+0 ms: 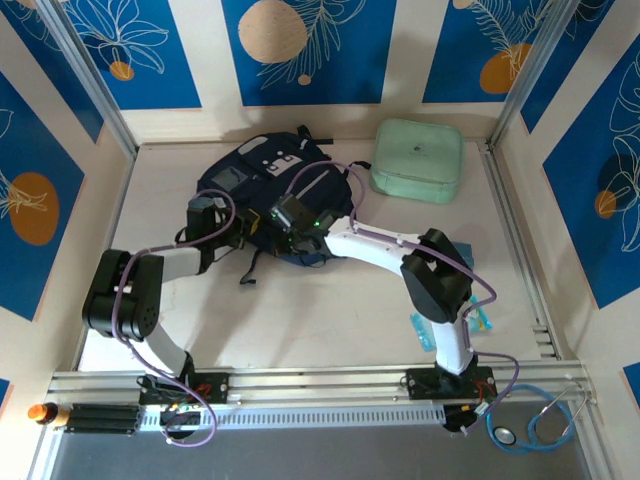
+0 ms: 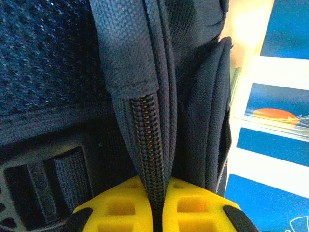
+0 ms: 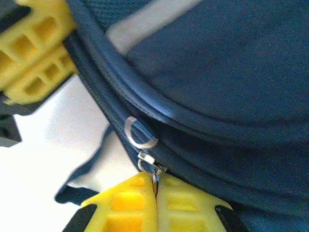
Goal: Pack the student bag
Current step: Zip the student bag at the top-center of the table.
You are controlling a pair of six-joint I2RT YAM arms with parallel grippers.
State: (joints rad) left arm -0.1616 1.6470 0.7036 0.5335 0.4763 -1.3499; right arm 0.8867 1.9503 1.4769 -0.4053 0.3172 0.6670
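**Large dark navy fabric student bag (image 1: 262, 170) pinched twice**

The one bag lies mid-table, toward the back wall. The left gripper (image 2: 158, 212) is clenched on its zip seam. The right gripper (image 3: 156, 203) is clenched on one small silver metal zip pull (image 3: 153, 169). One mint-green rounded square case (image 1: 417, 158) sits near the bag's right side, apart from it.

On the pale flat tabletop (image 1: 330, 320), the large dark navy fabric student bag (image 1: 262, 175) lies toward 11 o'clock of the middle. The mint-green rounded square zip case (image 1: 417, 160) sits near the bag at its 3 o'clock, apart from it. The yellow-fingered left gripper (image 2: 158, 205) pinches the zip seam at the student bag's 7 o'clock edge. Just beside it, at 6 o'clock, the yellow-fingered right gripper (image 3: 155, 193) pinches the small metal zipper pull (image 3: 150, 164). A blue-tubed stethoscope (image 1: 506, 435) lies at 5 o'clock, before the table's near rail.
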